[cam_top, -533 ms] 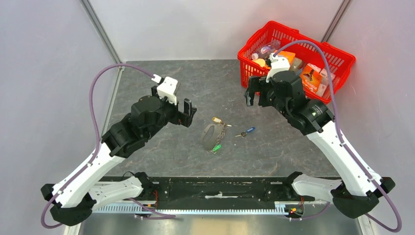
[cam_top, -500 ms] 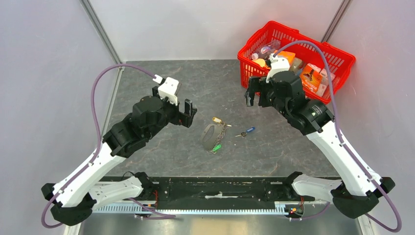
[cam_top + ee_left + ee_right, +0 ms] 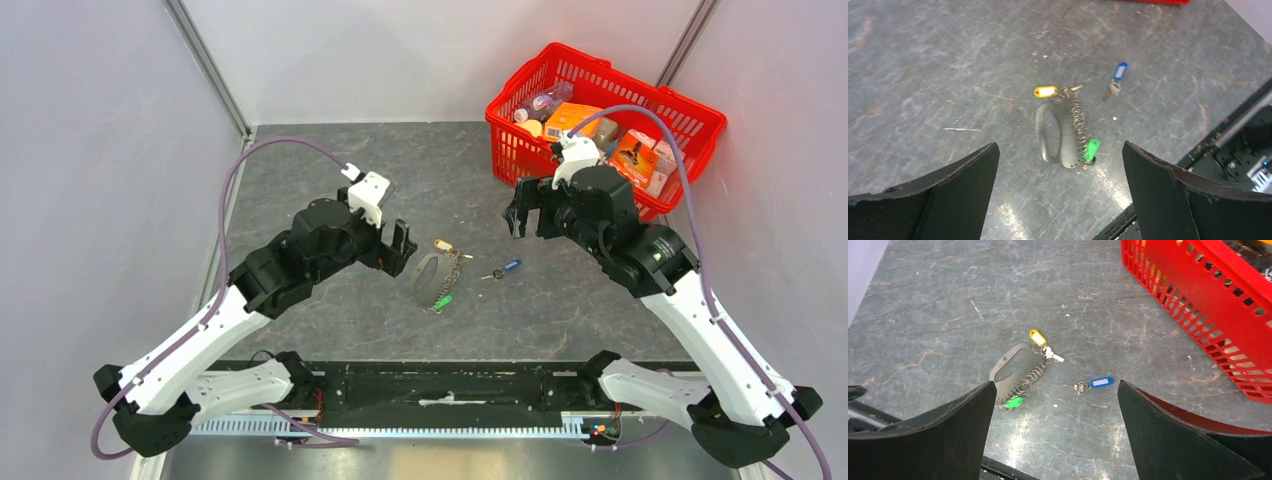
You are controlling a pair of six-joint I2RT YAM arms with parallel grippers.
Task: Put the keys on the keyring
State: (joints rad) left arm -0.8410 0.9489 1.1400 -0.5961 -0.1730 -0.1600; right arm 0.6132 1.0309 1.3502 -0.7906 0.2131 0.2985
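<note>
Honestly, I'm hovering the left gripper [image 3: 400,250] and right gripper [image 3: 527,210] wide open and empty, worrying the tiny, flat mid-frame blue key [image 3: 504,268] skids away.

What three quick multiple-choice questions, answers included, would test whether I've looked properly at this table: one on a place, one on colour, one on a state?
1. Where is the blue-tagged key relative to the keyring?
A. threaded on it
B. on the table, apart from it
C. under its strap

2. Which colours are the keyring's two tags?
A. red and white
B. green and yellow
C. black and pink

3. How do the left gripper and right gripper stand?
A. both open, empty
B. both shut
C. one holding the key

Answers:
1 B, bare table shows between the two.
2 B, the green tag and yellow tag sit at opposite ends.
3 A, each wrist view shows jaws wide apart, holding nothing.
</note>
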